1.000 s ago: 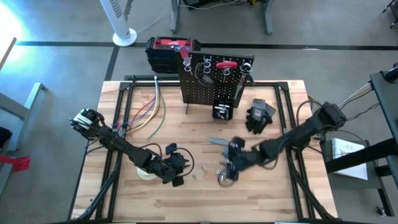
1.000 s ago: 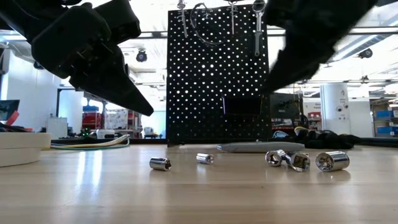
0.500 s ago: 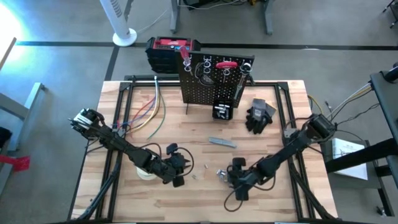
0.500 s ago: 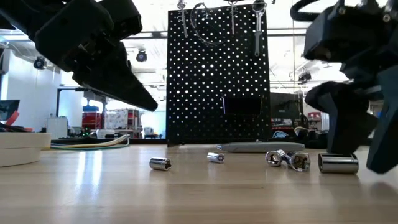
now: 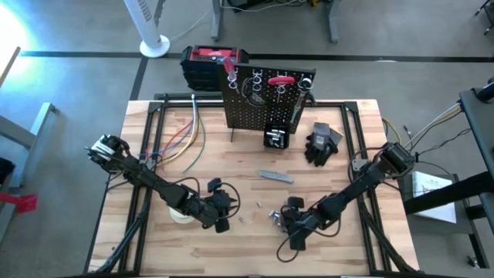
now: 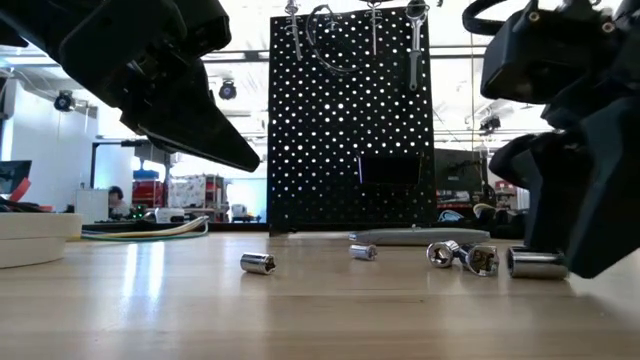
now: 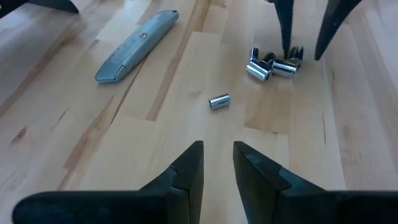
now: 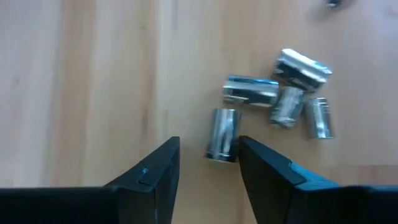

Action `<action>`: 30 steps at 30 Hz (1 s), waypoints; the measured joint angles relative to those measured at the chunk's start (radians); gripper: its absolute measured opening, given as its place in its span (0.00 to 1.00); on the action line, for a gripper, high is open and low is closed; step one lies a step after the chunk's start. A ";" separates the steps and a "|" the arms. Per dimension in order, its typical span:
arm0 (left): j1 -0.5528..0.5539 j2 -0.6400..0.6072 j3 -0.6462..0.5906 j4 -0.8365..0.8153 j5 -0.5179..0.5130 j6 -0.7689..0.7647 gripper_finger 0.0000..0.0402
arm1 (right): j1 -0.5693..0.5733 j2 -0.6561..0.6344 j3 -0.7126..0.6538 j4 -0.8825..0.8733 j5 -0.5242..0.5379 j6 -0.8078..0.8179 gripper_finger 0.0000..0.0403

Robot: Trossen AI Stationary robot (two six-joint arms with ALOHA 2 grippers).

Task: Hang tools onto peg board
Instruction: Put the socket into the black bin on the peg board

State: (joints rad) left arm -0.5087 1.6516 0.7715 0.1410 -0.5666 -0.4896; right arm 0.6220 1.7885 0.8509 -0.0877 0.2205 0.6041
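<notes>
The black peg board (image 5: 262, 100) stands upright at the table's far side, with a red-handled tool (image 5: 279, 79) and metal tools hung along its top. A cluster of silvery sockets (image 8: 292, 93) lies near the front edge. My right gripper (image 8: 210, 142) is open and low over the table. Its fingers stand on either side of one socket (image 8: 222, 134) that lies flat on the wood; whether they touch it I cannot tell. My left gripper (image 7: 217, 146) hovers to the left with a narrow gap and nothing in it. A grey utility knife (image 5: 275, 176) lies mid-table.
Two small sockets (image 6: 258, 263) (image 6: 362, 252) lie loose between the arms. A whitish tape roll (image 5: 181, 216) lies under the left arm, and black gloves (image 5: 323, 143) lie at the far right. A small black bin (image 5: 276, 137) and coloured cables (image 5: 185, 139) sit near the board. A red-and-black box (image 5: 212, 62) stands behind it.
My right gripper has gone from above the knife toward the table's near edge and down to the socket cluster, tipping more steeply. Its fingers have then drawn closer around one socket. A small loose socket has rolled a little toward the table's right.
</notes>
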 joint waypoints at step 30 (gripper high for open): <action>0.002 0.000 0.000 0.001 0.001 0.010 0.19 | -0.005 0.002 0.000 0.007 0.094 -0.082 0.41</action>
State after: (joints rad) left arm -0.5072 1.6516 0.7719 0.1418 -0.5659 -0.4797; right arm 0.6175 1.7908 0.8505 -0.0811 0.3150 0.5218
